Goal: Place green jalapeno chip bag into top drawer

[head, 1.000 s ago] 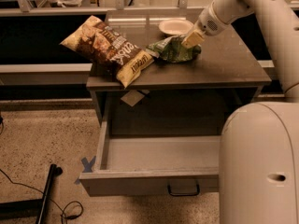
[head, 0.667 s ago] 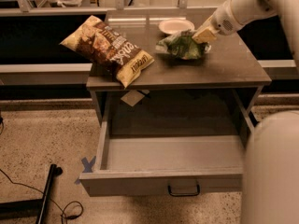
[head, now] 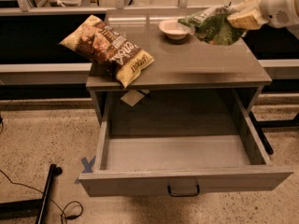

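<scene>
Now the tool (head: 243, 17) is clamped on the right end of the green jalapeno chip bag (head: 210, 26), holding it in the air well above and behind the right rear corner of the top drawer (head: 177, 154). That drawer stands pulled out and looks bare inside, its handle (head: 183, 191) facing the camera. Beyond the drawer, on the surface (head: 196, 64), a small bowl (head: 174, 28) sits just beneath the bag's hanging left end, and a brown-and-yellow chip bag (head: 108, 48) lies above the drawer's left rear corner. To do the carry well, I would bring the bag forward past the surface's front edge before lowering, so the foil does not drag across the bowl. Aim for the middle of the drawer's floor, descend low inside its walls, and only then let go.
</scene>
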`<act>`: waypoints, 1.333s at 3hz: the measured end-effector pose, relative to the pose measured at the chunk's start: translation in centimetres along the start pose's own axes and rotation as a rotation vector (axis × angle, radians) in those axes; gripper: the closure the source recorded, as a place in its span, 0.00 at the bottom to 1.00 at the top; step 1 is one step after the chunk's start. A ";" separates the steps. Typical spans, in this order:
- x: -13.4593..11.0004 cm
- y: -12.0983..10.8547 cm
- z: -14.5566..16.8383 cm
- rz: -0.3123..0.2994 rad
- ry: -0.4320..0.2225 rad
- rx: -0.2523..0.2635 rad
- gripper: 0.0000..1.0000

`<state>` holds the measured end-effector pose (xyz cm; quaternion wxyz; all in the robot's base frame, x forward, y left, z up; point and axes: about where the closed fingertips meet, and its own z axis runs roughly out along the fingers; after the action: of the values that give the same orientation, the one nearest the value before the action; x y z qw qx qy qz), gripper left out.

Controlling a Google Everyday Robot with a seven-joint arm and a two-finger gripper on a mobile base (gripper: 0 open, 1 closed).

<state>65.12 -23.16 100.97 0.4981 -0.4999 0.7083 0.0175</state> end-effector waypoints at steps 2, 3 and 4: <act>0.3 10.4 3.7 -0.004 0.067 -0.084 1.00; 3.7 15.5 4.9 0.033 0.088 -0.060 1.00; 3.9 15.7 5.1 0.024 0.067 -0.078 1.00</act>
<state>57.26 -15.37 88.11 0.4540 -0.5106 0.7294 0.0344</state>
